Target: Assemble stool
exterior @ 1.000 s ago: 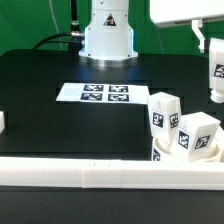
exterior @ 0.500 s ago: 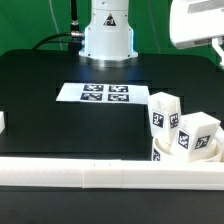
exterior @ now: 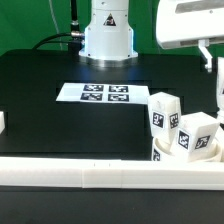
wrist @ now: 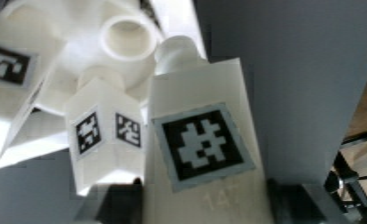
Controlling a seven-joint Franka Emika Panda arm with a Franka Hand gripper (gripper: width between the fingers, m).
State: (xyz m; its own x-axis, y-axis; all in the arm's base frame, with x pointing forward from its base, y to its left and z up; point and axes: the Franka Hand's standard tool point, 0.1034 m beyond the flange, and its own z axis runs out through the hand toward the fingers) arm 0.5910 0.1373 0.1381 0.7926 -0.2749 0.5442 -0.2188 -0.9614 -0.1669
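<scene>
The end effector (wrist: 224, 200), apparently clamped on a leg (wrist: 198, 130), has shifted toward the exterior view's left above the seat (exterior: 158, 152), probably lining up insertion.

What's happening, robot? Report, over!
Gripper shut on one leg, raised over the seat. Two legs stand on seat. Nothing seen blocking.
</scene>
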